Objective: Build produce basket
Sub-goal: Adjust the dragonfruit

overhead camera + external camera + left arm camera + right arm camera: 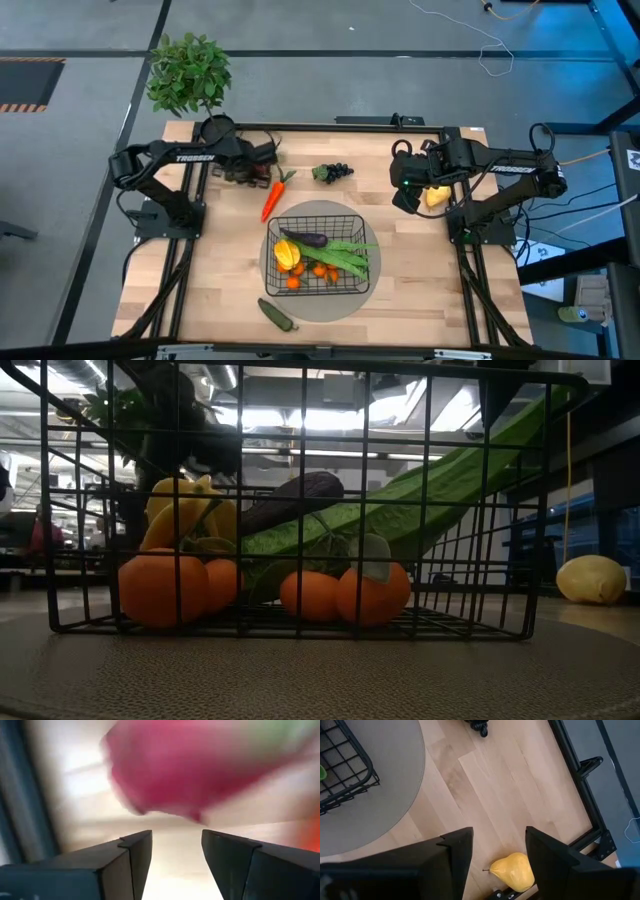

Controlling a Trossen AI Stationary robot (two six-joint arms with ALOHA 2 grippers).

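Basket point(322, 252) holds pepper point(286, 252), eggplant point(308, 239), beans point(345, 256), tangerines point(160, 588); both tools apart, empty.

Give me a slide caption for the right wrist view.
Open right gripper poised above a yellow pear on the wooden table, basket off to the side.

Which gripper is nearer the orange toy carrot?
Left. The left gripper sits open beside the orange toy carrot at the table's back; the right gripper, also open, hovers across the table over a yellow pear.
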